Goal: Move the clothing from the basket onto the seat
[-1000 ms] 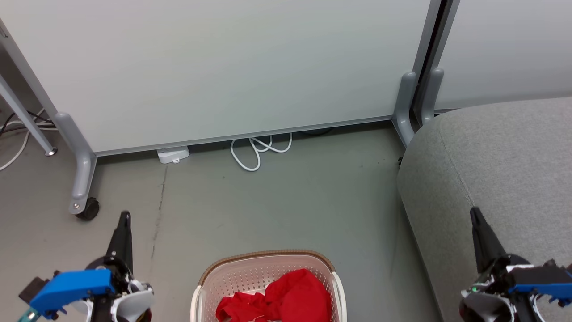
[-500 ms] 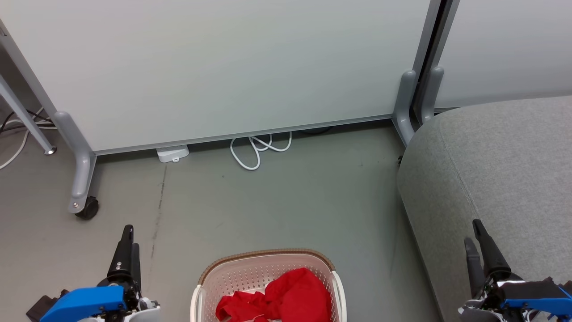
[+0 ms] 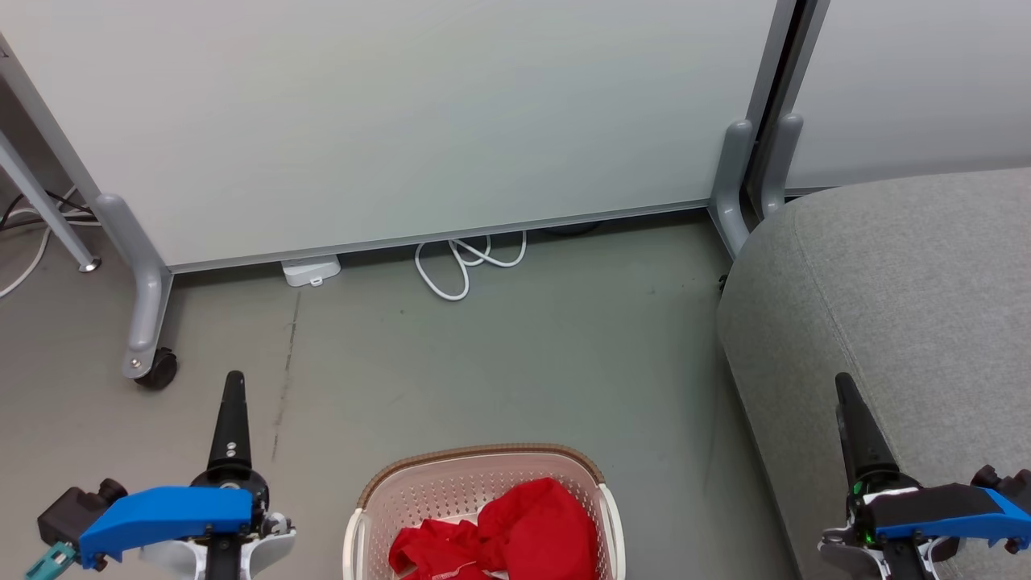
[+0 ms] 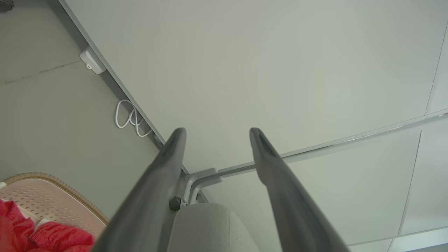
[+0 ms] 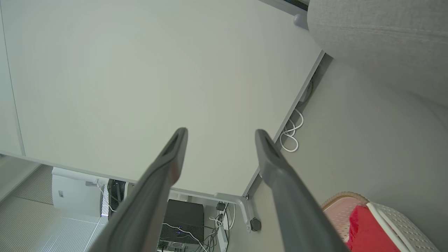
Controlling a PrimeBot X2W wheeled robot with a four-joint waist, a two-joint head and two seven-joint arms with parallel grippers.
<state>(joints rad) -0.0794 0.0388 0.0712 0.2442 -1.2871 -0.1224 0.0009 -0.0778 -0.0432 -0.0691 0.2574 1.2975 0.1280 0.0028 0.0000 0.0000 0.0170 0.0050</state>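
Nearest, low in the head view between both arms: cream-white perforated plastic laundry basket (image 3: 483, 453) with a brown woven-look rim, standing on the grey floor (image 3: 523, 354). Holds the bright red soft clothing (image 3: 523, 524), crumpled into one heap, more toward the basket's right side, with a thin white trim line at the heap's lower edge. Not possible to tell how many garments. Nothing else visible inside.

Beside the basket, on the left, the left gripper (image 3: 233, 385); on the right, the right gripper (image 3: 842, 387), in front of the seat's near edge in this view. Both pairs of long dark fingers spread apart in the wrist views, grasping nothing, pointing away over the floor and not into the basket.

Judged as the very start: reaching for the first garment. To do it well: bring one gripper down over the highest fold, keep the fingers wide until around the cloth, pinch deep, avoid the rim and the perforated wall, lift straight up, then carry to the right.

Farther right: large light grey fabric-upholstered seat (image 3: 902, 282) with rounded edges, near the basket but apart from it, carrying no clothing on the part in view. Farthest: pale partition panel (image 3: 403, 121) on grey legs, with a looped white cable (image 3: 463, 270) at its foot.
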